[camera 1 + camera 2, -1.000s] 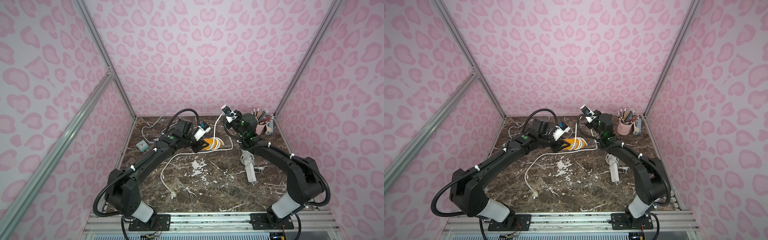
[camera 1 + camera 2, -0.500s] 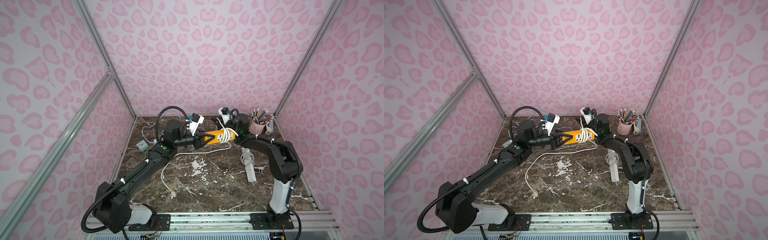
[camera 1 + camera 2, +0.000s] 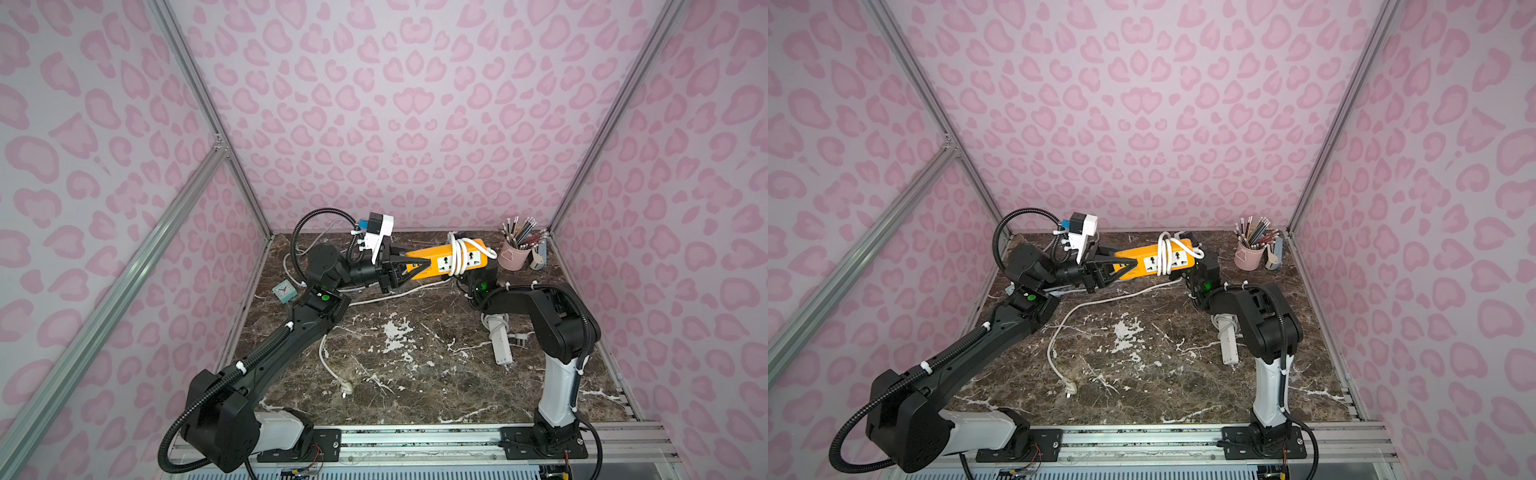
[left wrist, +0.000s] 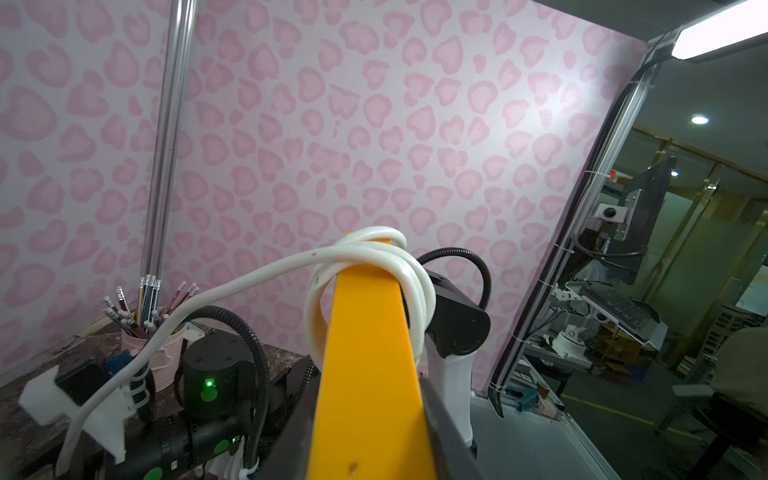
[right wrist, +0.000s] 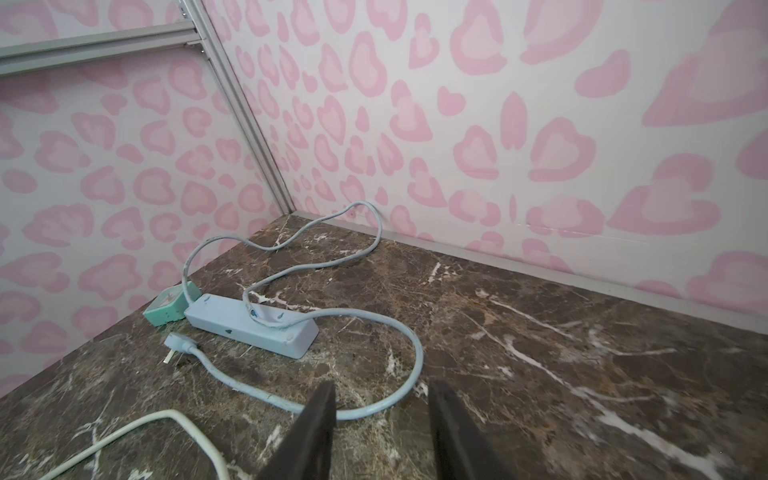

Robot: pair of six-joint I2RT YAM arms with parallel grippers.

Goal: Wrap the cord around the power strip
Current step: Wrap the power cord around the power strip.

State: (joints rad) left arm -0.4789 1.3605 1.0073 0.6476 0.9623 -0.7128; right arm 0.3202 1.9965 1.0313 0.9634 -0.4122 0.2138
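The orange power strip point(image 3: 446, 259) point(image 3: 1156, 259) hangs level above the back of the table, and my left gripper point(image 3: 417, 266) point(image 3: 1127, 266) is shut on its left end. In the left wrist view the strip point(image 4: 370, 353) sits pinched between both fingers point(image 4: 446, 436). The white cord point(image 3: 457, 255) point(image 4: 374, 257) loops several times round the strip's right half. Its free length drops to the table and ends in a plug point(image 3: 346, 388). My right gripper point(image 5: 380, 388) stands open over bare marble with nothing between its jaws. In both top views it is hidden under the strip's right end.
A white power strip point(image 3: 500, 343) lies by the right arm's base. A pink pencil cup point(image 3: 513, 254) stands at the back right. At the back left lie a teal clock point(image 3: 284, 289) point(image 5: 166, 307) and a pale blue power strip point(image 5: 249, 324) with its cord.
My left gripper has lifted the power strip off the table and turned it level. My right gripper has let go of the cord, opened and dropped below the strip's right end.
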